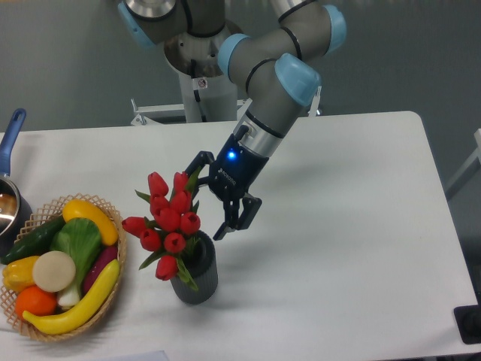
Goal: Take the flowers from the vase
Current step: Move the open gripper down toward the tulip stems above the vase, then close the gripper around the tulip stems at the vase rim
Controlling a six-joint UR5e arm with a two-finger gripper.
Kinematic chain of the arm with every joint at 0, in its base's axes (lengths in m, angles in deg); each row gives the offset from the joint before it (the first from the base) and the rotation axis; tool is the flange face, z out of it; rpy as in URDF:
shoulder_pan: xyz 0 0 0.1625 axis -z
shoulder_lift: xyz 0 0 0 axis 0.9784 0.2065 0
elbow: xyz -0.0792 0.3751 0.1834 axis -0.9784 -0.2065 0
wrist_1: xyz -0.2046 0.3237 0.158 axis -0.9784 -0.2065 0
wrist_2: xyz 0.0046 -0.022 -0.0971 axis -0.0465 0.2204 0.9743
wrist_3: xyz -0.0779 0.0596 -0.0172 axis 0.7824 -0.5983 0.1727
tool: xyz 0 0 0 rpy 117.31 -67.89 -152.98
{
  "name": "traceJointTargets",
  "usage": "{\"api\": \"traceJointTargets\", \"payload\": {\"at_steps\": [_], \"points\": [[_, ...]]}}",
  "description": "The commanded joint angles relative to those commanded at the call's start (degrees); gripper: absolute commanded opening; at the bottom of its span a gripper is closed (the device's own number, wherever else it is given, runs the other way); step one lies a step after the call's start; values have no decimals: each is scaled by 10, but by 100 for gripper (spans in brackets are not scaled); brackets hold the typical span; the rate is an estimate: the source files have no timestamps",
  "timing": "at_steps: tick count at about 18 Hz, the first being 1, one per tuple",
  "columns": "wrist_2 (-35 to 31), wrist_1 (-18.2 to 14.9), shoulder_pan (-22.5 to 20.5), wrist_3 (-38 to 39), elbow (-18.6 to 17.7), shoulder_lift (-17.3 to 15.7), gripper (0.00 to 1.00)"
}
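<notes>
The flowers (168, 221), red tulip buds with green leaves, stand upright in the vase (197, 277), a small dark grey ribbed cylinder near the table's front. My gripper (204, 204) is open, just to the upper right of the bunch. One finger is at the topmost buds and partly hidden behind a leaf. The other finger (231, 219) hangs to the right of the buds, above the vase mouth. Nothing is between the fingers.
A wicker basket (114, 280) of toy fruit and vegetables sits left of the vase, close to it. A metal pot with a blue handle (12, 132) is at the far left edge. The arm's base column (201, 83) stands behind the table.
</notes>
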Motion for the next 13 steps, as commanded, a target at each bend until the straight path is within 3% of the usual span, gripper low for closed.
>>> {"api": "traceJointTargets", "payload": {"at_steps": [13], "points": [[10, 2, 24, 26, 30, 40, 100]]}}
